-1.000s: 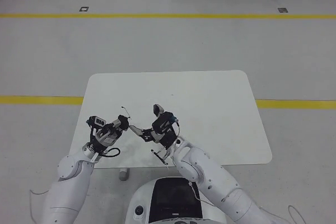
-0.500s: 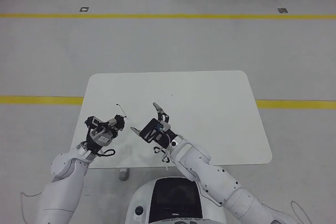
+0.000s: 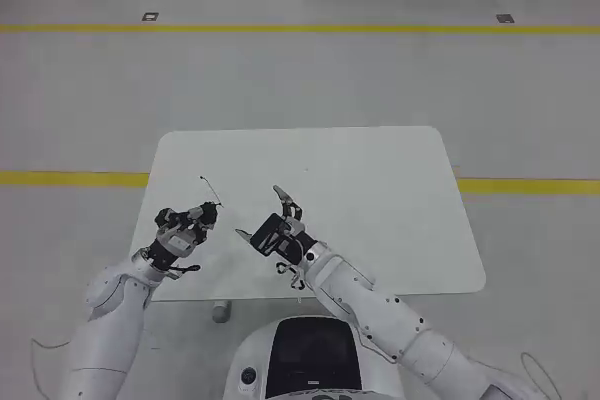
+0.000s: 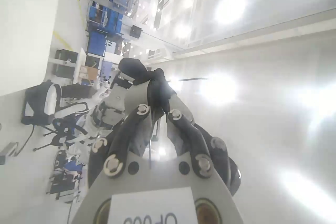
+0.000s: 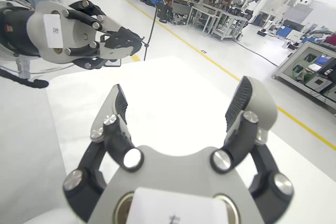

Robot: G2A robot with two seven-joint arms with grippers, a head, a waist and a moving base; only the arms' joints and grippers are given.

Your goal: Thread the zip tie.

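From above, the left gripper is hovering over the table's left part, clenched on the zip tie, while the right gripper is hanging near it, spread wide and holding nothing. In the left wrist view, the dark fingertips are pressing together on the tie. In the right wrist view, the ribbed pads are standing well apart, and the tie is sticking out above and below the left gripper's tips.

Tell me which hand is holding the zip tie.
The left hand, shut on the thin dark zip tie; the right hand is open and holds nothing.
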